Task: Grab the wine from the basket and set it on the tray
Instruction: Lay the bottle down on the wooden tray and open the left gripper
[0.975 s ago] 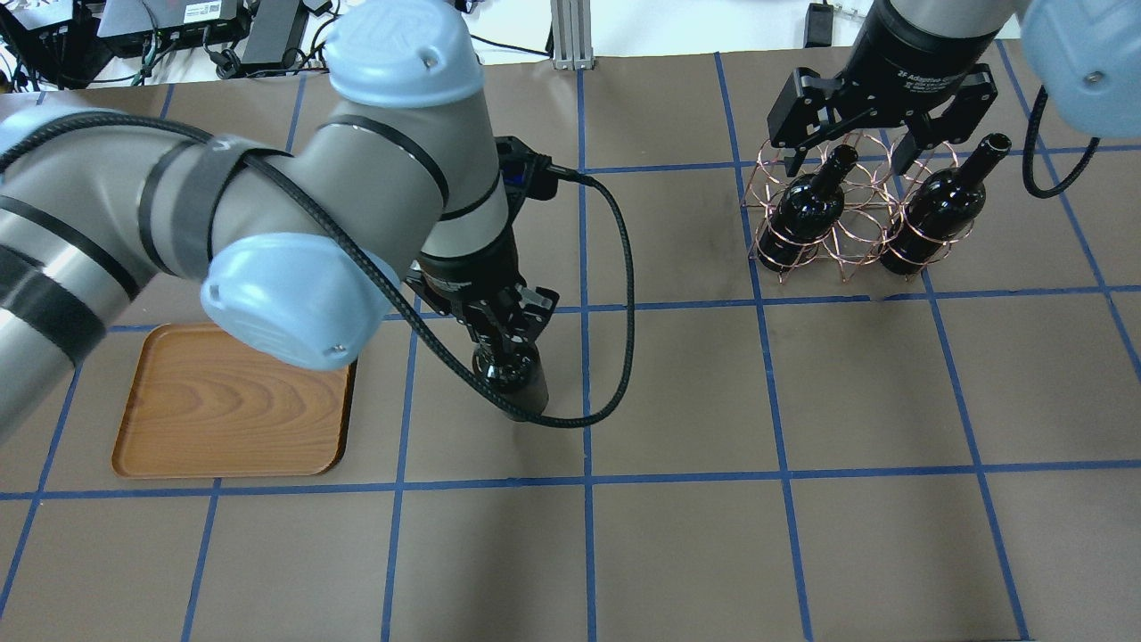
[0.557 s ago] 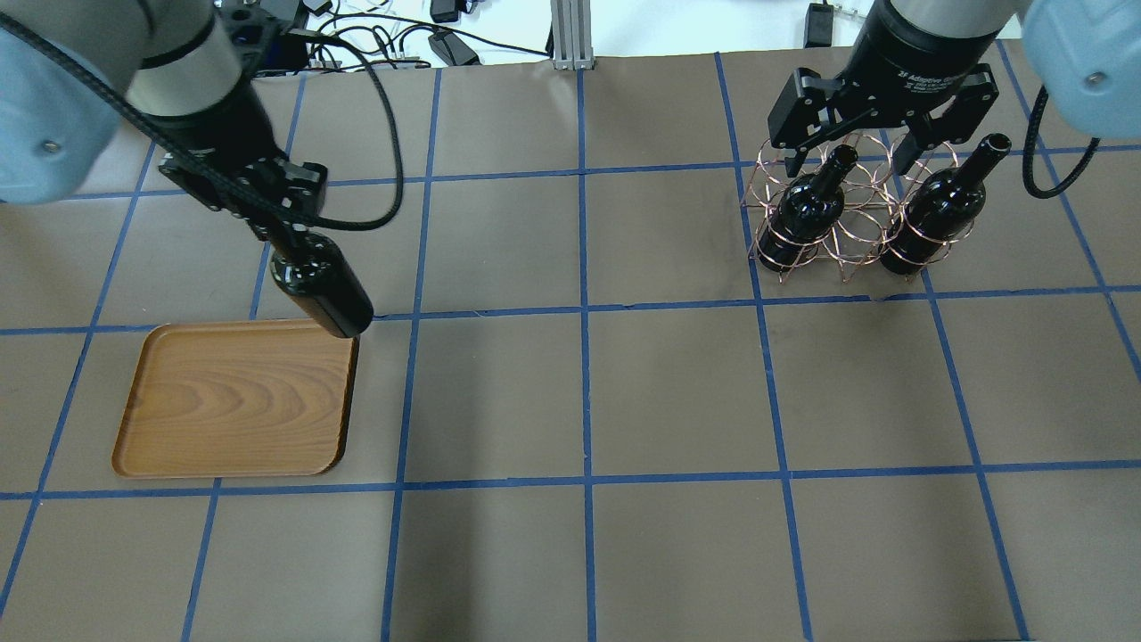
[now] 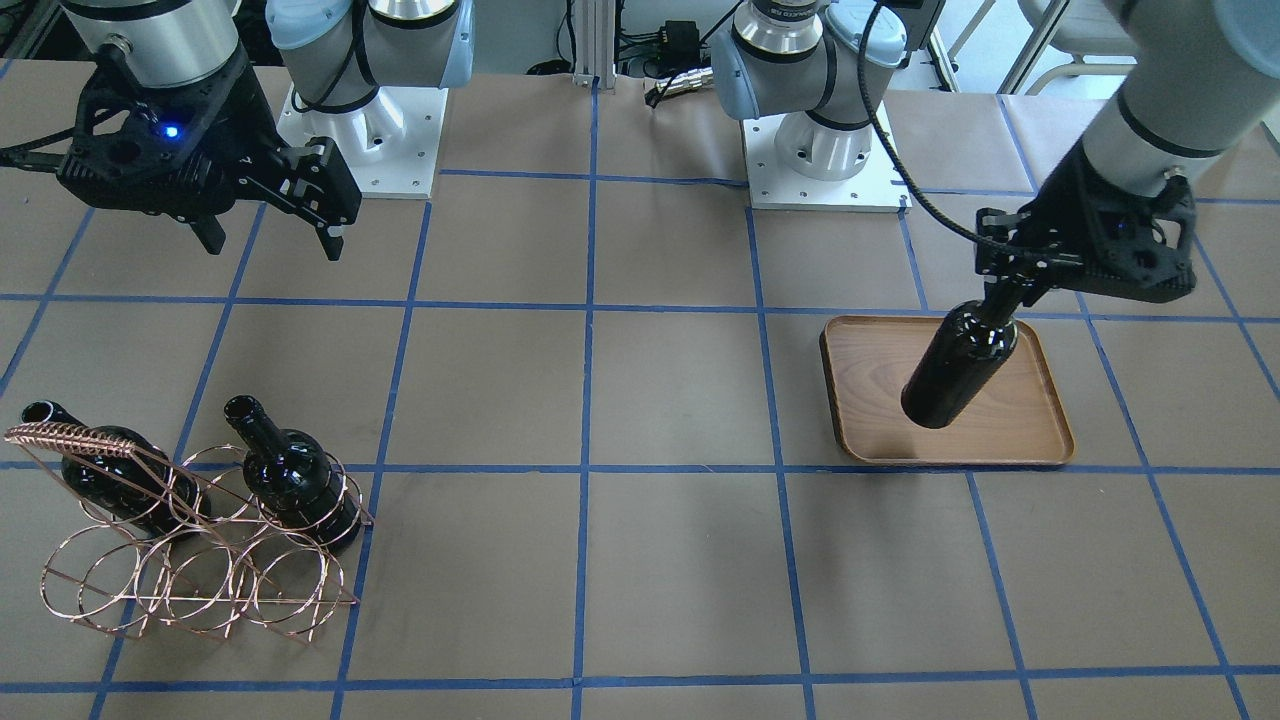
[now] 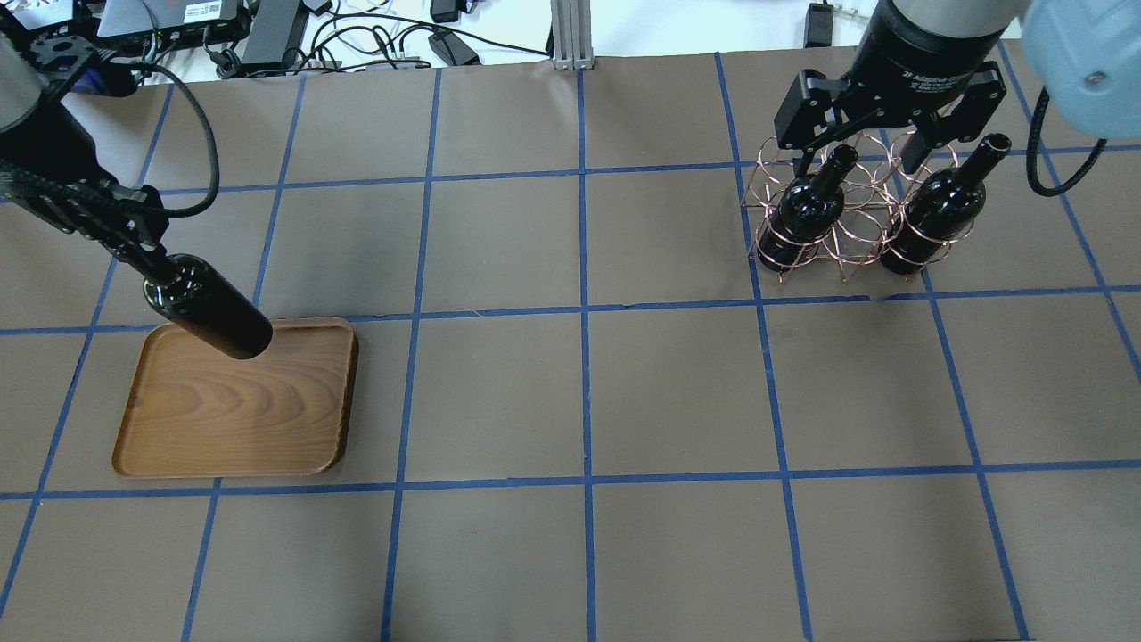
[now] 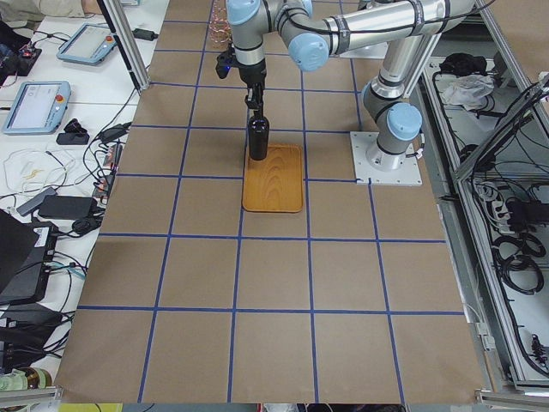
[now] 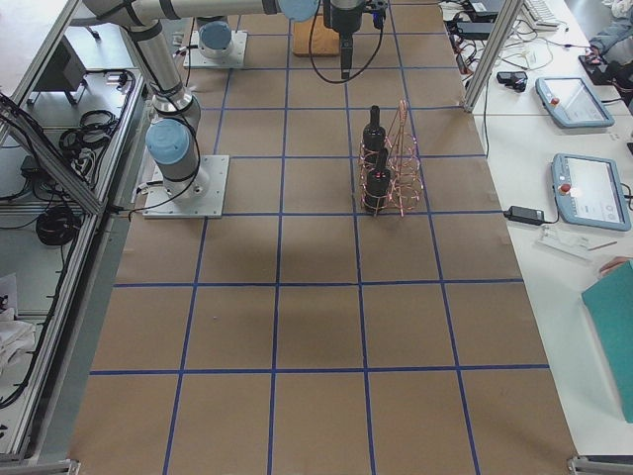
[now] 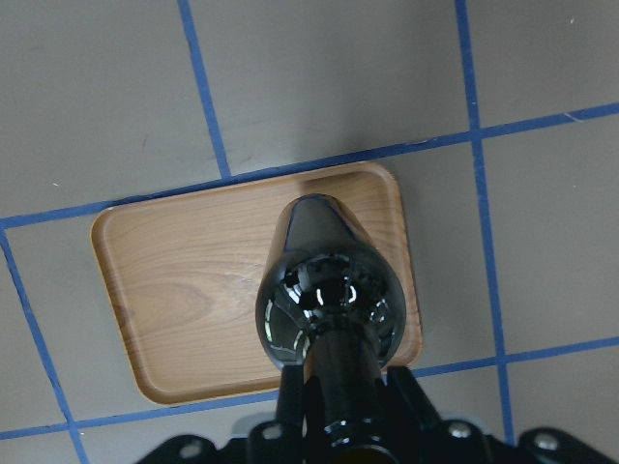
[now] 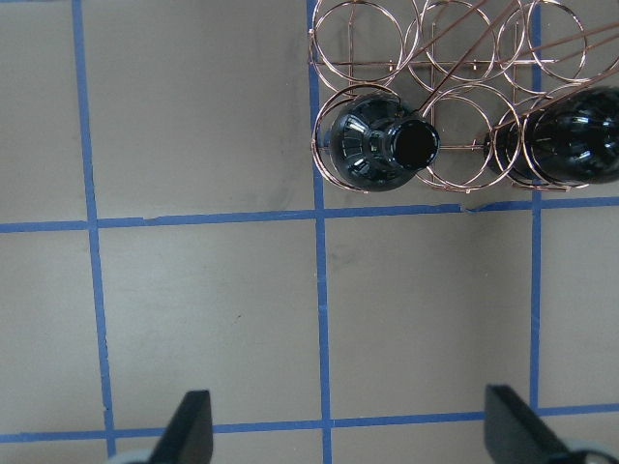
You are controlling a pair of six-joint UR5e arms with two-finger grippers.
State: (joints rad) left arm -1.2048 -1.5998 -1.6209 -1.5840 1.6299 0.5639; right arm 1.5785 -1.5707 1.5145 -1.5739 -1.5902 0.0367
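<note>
The wine (image 4: 210, 317) has moved over the tray (image 4: 223, 419), its neck clamped in the left claw (image 4: 135, 251).

Glossy glass wine (image 4: 209, 308), wood-grain tray (image 4: 223, 419), copper-wire basket (image 3: 60, 433)

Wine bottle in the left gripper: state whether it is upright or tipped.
Upright. The wine bottle hangs vertically, neck up in the left gripper, base down over the tray. It does not touch the tray.

A glossy black wine bottle (image 4: 209, 308) hangs upright, neck up, over the upper edge of the brown wood-grain tray (image 4: 223, 419) at the overhead view's lower left; two matching bottles (image 4: 807, 214) lean neck-up in the copper wire basket (image 4: 857, 234) at upper right
</note>
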